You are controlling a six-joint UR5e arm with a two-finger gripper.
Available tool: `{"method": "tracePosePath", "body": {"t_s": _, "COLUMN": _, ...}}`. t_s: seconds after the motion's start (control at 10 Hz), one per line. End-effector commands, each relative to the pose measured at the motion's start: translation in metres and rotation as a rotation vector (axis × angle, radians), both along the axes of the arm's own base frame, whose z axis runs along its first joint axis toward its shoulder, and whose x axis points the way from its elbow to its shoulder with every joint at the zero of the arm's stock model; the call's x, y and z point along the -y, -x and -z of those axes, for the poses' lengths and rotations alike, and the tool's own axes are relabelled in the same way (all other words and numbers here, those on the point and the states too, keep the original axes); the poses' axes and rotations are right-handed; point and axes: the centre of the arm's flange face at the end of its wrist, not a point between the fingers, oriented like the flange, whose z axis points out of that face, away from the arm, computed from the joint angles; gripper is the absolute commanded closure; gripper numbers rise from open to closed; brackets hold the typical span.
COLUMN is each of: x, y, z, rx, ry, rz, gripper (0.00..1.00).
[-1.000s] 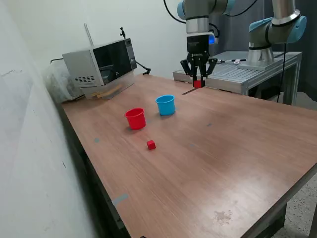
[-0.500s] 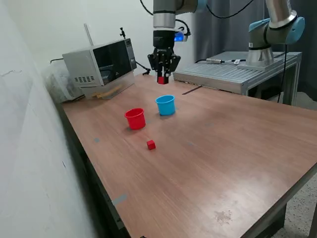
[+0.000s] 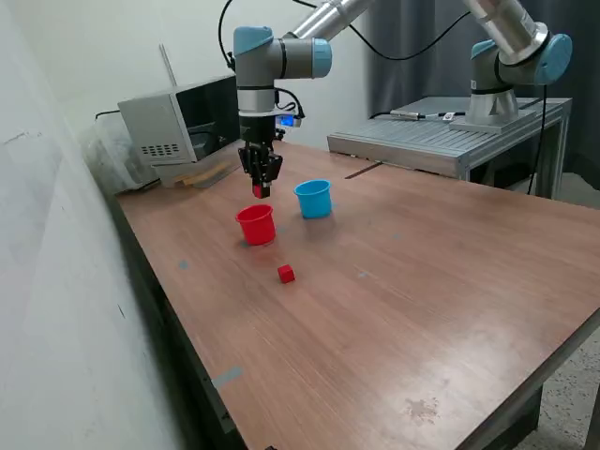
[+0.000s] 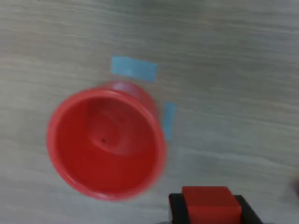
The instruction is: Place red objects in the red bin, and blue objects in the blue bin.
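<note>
Red cube [image 4: 206, 203] pinched in gripper [image 3: 262, 190] jaws, above red cup's [image 3: 256, 225] rim.

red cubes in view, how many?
2. One red cube sits in the gripper above the red cup; the other lies on the table. No blue cubes visible.

Silver arm [image 3: 323, 17], light-blue joint caps, black cables, black fingers [image 3: 262, 174]

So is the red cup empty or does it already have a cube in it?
Empty. The wrist view looks straight into the red cup and shows only its bare bottom.
</note>
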Motion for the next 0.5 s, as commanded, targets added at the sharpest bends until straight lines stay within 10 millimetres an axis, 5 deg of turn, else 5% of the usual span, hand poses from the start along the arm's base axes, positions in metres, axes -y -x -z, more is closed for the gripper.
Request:
{"method": "tracePosePath", "body": {"t_s": 0.0, "x": -0.027, "y": 0.005, "z": 0.024, "rx": 0.021, "ry": 0.005, "rz": 0.033, "gripper": 1.0}}
{"method": "tracePosePath", "body": {"t_s": 0.4, "x": -0.038, "y": 0.003, "z": 0.028, "rx": 0.022, "ry": 0.004, "rz": 0.047, "gripper": 1.0}}
